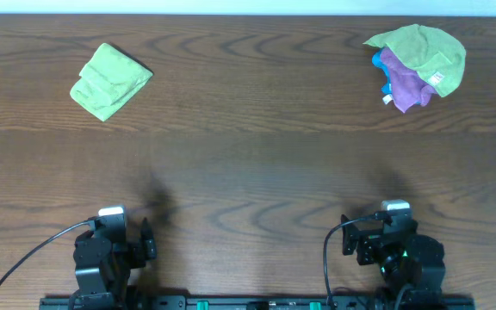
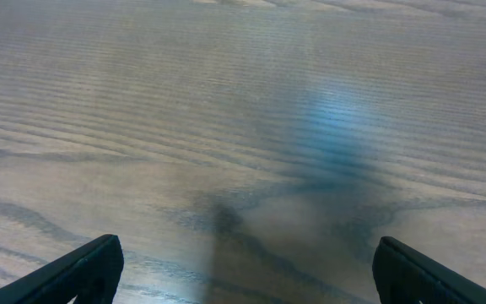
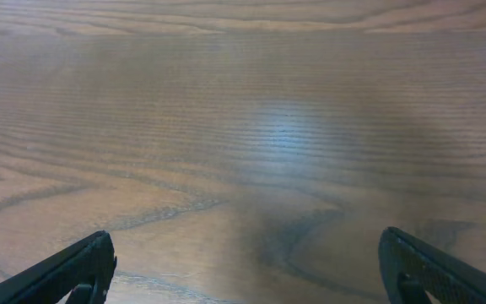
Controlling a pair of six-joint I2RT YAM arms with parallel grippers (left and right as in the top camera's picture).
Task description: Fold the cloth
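Far side of worktop (image 1: 248,172): folded green cloth (image 1: 110,80), likely set aside as done. Well to its right, crumpled pile (image 1: 418,65), green over purple, probably next to fold. Parked nearer than it, clear of work: left fingers (image 2: 83,270) and right fingers (image 3: 66,274), spread wide, empty.

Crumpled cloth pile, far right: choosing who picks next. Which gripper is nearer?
Right. The right gripper is at the near edge, roughly in line with the crumpled cloth pile; the left gripper sits at that edge too, far to its left.
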